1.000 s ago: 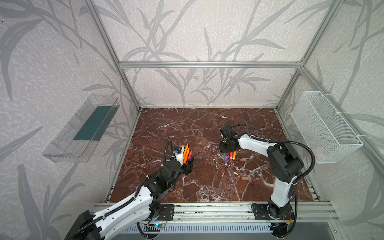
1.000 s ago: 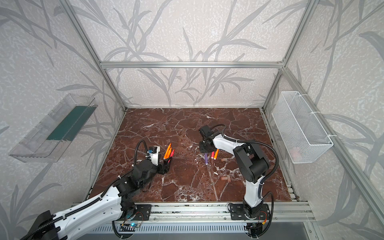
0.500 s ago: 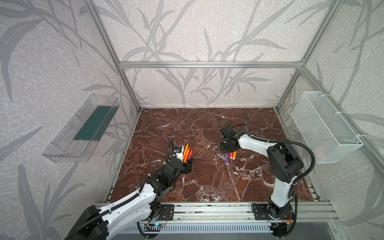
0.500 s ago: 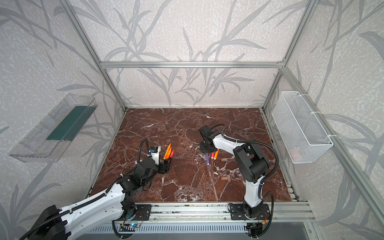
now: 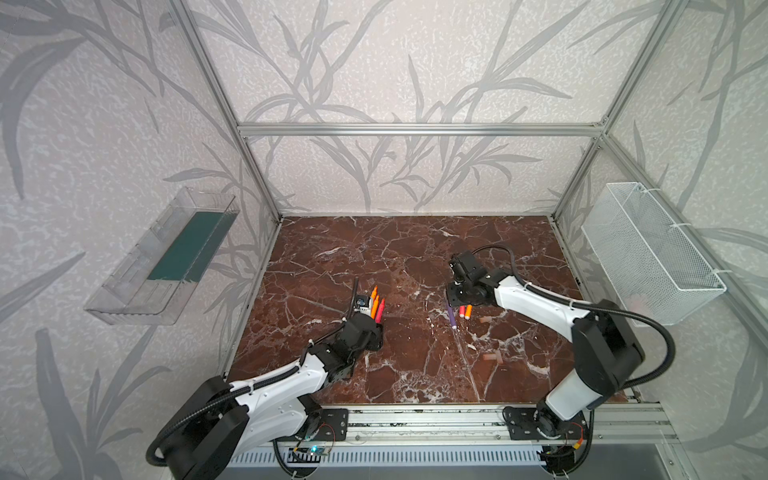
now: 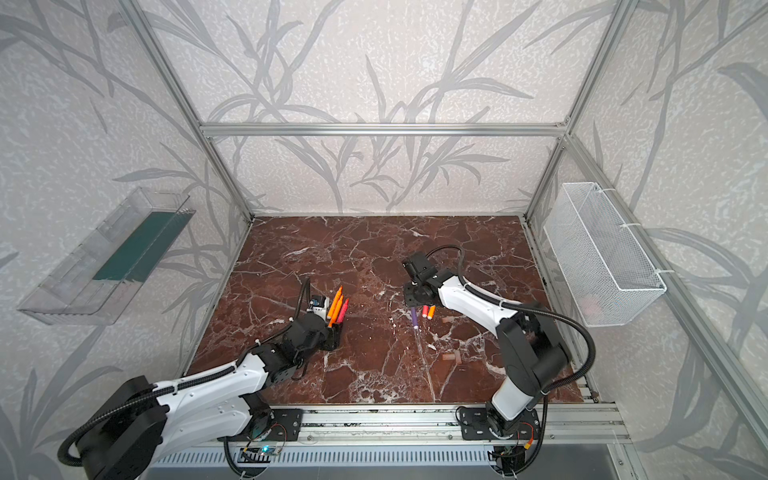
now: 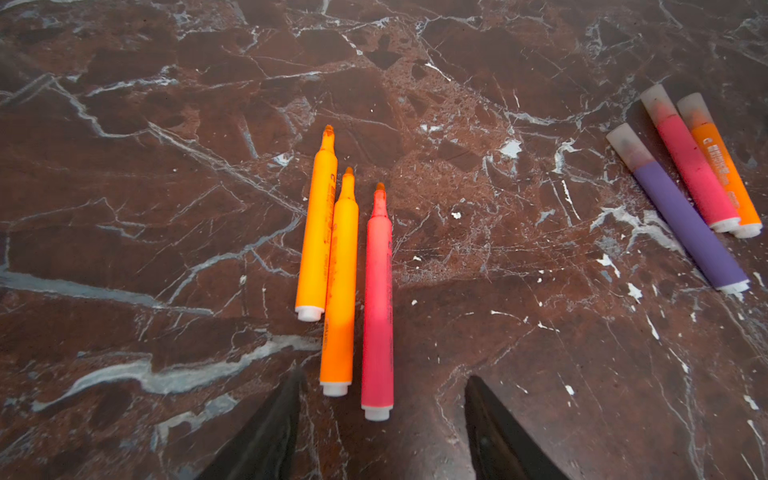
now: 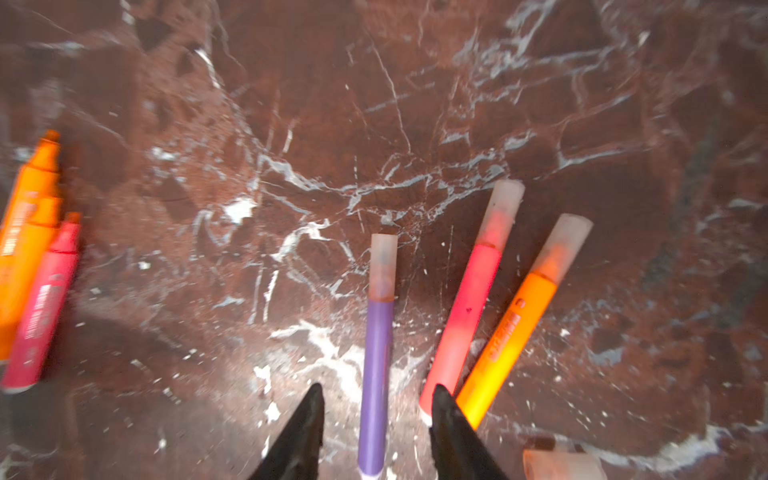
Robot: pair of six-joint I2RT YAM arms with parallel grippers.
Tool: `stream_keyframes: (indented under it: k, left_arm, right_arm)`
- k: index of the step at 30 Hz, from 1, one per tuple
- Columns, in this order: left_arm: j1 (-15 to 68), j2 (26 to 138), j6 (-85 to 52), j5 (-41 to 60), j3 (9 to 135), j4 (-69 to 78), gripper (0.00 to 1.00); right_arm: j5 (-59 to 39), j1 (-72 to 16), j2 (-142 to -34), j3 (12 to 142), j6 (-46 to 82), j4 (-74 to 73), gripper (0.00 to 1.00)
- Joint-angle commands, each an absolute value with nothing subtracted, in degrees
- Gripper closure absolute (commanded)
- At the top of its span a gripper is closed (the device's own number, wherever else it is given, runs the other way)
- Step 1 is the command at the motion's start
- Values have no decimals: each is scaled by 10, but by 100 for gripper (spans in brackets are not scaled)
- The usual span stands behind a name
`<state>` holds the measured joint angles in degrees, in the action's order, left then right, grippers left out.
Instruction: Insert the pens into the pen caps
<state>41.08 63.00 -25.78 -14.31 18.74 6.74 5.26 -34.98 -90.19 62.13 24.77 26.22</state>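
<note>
Three uncapped pens lie side by side on the marble: two orange (image 7: 318, 232) (image 7: 343, 282) and one pink-red (image 7: 377, 299). My left gripper (image 7: 383, 378) stands open just behind their white ends, with the pink-red pen's end between its fingers and untouched. A purple pen (image 8: 376, 365) with its pen cap (image 8: 383, 266) on lies between the jaws of my right gripper (image 8: 376, 390), which is open with a gap on each side. A capped pink-red pen (image 8: 465, 316) and a capped orange pen (image 8: 511, 332) lie beside it. Loose pen caps (image 5: 485, 320) (image 5: 494, 357) rest nearer the front.
A white wire basket (image 5: 648, 257) hangs on the right wall and a clear tray (image 5: 162, 257) on the left wall. Aluminium posts frame the marble floor, and a rail (image 5: 415, 419) runs along its front edge. Another loose cap (image 8: 561, 465) lies close to my right gripper.
My right gripper has opened and let go of the purple pen, which now lies on the marble. My left gripper has narrowed a little and its arm has shifted slightly by the uncapped pens.
</note>
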Motion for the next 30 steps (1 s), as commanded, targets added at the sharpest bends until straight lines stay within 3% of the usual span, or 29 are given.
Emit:
stream_keyframes:
  k: [1,13,18,30]
  left_arm:
    - [408,662,-268,-142,212,76,39]
    - [408,785,-268,-120,278,61,57]
    - [408,824,-283,-132,299,42,61]
    - [408,825,-275,-118,297,59,55]
  right_arm:
    - [75,-358,-820,585,258,261,55]
    - [100,-361,-506,384,287,149,41]
    - [96,-361,-484,380,288,166,39]
    - [79,-361,-498,372,289,155,40]
